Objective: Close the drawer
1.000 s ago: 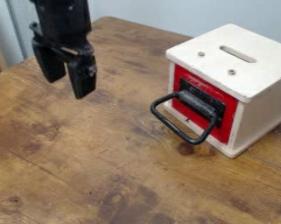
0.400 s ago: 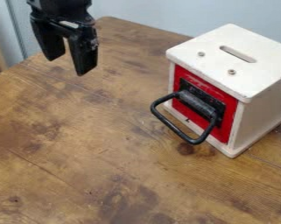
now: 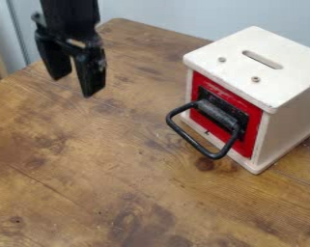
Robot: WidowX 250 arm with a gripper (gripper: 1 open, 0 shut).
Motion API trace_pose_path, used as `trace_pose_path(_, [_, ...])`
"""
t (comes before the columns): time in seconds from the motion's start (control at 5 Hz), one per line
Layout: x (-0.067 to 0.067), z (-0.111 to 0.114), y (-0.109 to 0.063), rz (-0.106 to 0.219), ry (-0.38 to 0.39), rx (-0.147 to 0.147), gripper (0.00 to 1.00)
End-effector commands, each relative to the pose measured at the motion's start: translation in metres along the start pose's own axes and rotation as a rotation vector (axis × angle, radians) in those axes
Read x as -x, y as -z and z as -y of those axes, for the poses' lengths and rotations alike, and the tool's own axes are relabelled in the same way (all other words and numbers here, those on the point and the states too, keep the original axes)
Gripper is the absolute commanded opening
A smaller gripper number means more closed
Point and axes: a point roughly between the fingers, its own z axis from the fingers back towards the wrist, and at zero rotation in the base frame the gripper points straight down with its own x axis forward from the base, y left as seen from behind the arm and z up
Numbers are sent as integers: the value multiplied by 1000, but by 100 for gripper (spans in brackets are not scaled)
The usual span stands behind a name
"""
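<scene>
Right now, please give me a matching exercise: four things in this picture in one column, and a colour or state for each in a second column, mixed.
Things:
1. gripper
2. handle
3. box
4. drawer

Descriptions:
A. red front
B. white, slots on top
C. open, above the table, holding nothing
D. black loop resting on the table

Pairs: 1-C, 2-D, 3-B, 4-A

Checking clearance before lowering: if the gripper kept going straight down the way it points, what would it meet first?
Most likely bare wooden table. The open gripper hangs over the left part, well apart from the drawer and its loop handle; depth is uncertain.
</scene>
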Motion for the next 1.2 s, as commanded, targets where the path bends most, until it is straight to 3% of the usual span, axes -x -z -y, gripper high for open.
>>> trace_pose_path(0.0, [5,0,-2,39,8,-6,100])
trace_pose_path(0.2, [4,1,-21,49,-52,-19,100])
trace_pose_path(0.4, [1,3,-41,85,-107,-42,100])
trace_pose_path(0.6, [-3,5,-51,80,-115,-32,100])
trace_pose_path(1.0, [-1,9,-5,45,-100,-16,100])
